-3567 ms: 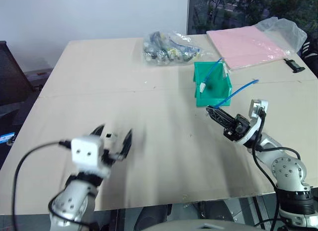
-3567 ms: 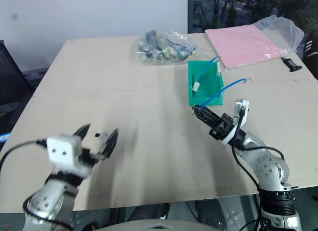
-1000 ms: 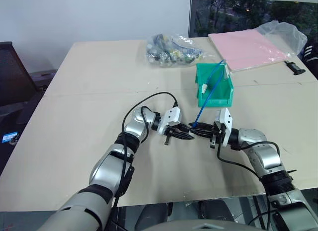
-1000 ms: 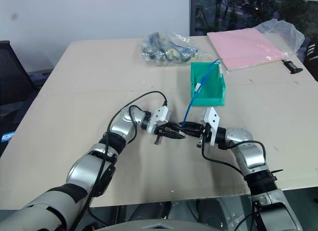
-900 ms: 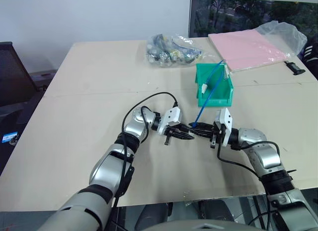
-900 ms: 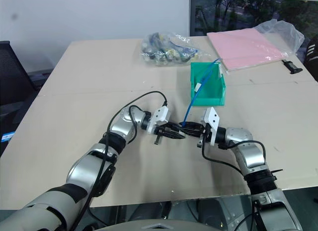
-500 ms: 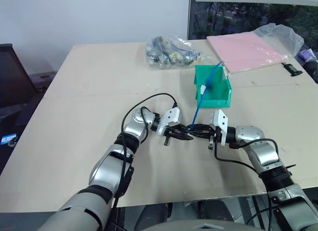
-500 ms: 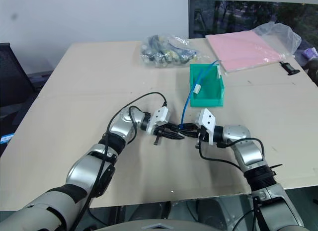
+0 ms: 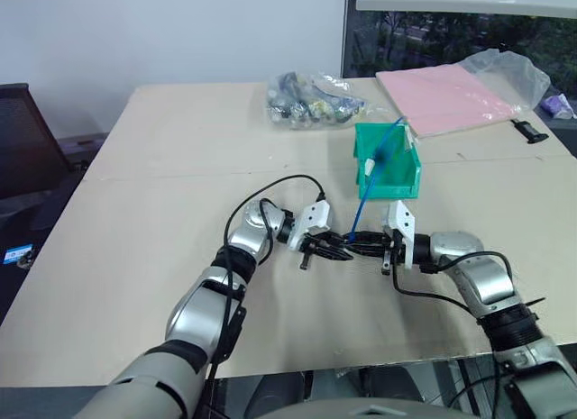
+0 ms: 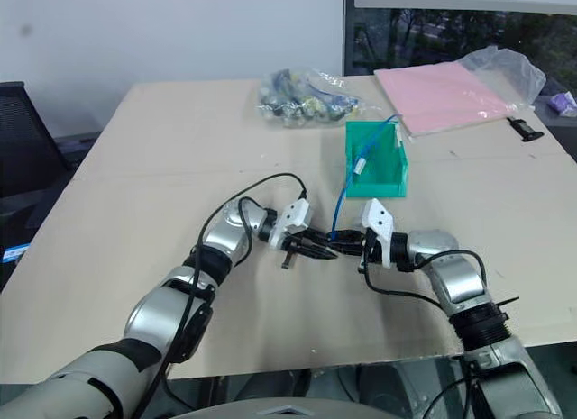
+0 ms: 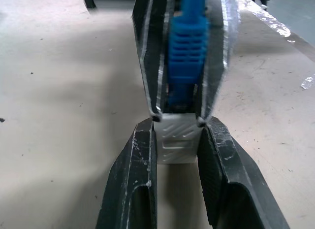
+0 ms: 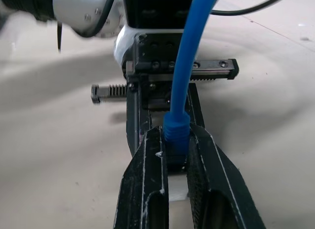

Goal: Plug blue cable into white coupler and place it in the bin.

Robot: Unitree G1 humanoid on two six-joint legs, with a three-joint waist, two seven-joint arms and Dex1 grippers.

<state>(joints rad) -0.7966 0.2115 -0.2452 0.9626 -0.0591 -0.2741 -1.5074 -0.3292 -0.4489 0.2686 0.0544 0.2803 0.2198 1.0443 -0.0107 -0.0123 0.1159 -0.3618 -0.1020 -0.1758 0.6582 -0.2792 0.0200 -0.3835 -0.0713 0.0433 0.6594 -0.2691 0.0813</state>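
A tan table (image 9: 162,212) bears the bin (image 9: 386,162), a parts bag (image 9: 311,100) and a pink sheet (image 9: 444,96).

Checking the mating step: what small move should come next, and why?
Probably open the left gripper to let go of the coupler. The right gripper pinches the blue cable plug directly facing the white coupler held there, and the plug looks seated.
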